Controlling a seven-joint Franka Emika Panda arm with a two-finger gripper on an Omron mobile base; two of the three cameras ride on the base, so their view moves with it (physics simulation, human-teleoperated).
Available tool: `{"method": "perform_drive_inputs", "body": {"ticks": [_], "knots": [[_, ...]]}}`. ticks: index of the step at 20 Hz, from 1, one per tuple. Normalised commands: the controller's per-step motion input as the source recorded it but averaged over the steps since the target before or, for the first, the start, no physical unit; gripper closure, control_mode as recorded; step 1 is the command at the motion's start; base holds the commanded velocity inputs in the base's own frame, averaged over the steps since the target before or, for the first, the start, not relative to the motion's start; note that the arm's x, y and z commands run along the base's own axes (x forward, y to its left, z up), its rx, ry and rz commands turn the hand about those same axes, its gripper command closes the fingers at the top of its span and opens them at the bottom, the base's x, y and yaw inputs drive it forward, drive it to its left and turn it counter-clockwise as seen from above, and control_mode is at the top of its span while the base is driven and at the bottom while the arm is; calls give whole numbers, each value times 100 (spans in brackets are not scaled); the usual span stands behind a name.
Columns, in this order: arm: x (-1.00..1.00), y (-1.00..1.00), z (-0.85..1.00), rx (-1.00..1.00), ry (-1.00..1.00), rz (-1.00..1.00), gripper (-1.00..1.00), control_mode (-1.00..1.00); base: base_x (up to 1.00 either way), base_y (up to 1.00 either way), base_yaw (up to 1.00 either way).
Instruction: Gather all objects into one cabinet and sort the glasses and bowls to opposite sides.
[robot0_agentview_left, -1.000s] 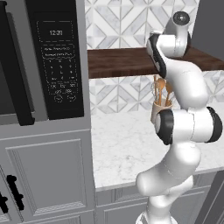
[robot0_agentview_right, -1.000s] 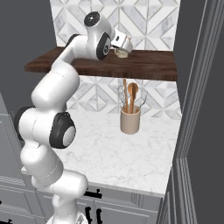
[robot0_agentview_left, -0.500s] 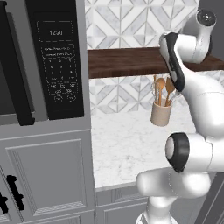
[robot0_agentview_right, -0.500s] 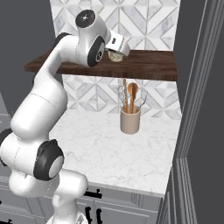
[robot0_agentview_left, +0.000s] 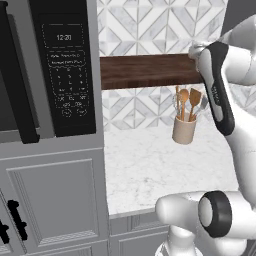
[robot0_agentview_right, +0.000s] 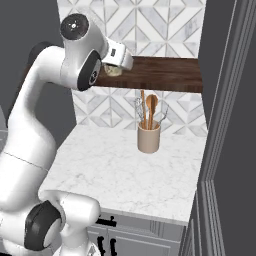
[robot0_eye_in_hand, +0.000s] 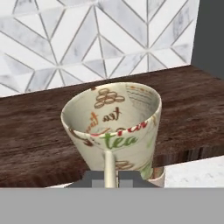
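Since the earlier frame your arm drew back from the shelf (robot0_agentview_right: 165, 75); gripper (robot0_eye_in_hand: 111, 175) clamped on cup (robot0_eye_in_hand: 114, 127) handle, cup above the shelf's front edge.

Tan utensil holder (robot0_agentview_right: 149, 140) on white marble counter (robot0_agentview_right: 120, 175)

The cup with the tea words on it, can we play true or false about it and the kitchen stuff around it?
1. The cup has the word "tea" written on it. True.
2. The cup is full of juice. False: it is empty inside.
3. The claw holds the cup up in front of the dark wooden shelf. True.
4. The utensil holder stands on the floor. False: it stands on the white marble counter.
5. The utensil holder has wooden spoons in it. True.
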Motion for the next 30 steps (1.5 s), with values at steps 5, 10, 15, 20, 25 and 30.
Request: {"method": "perform_drive_inputs", "body": {"ticks": [5,10,15,20,25,30], "knots": [[-100,53,0,0,0,0,100,-100,0,0,0],[-100,25,0,0,0,0,100,-100,0,0,0],[-100,1,0,3,0,1,100,-100,0,0,0],[-69,11,-2,1,7,0,100,-100,0,0,0],[-64,17,-27,0,1,0,100,-100,0,0,0],[-10,13,-42,0,4,0,100,-100,0,0,0]]}}
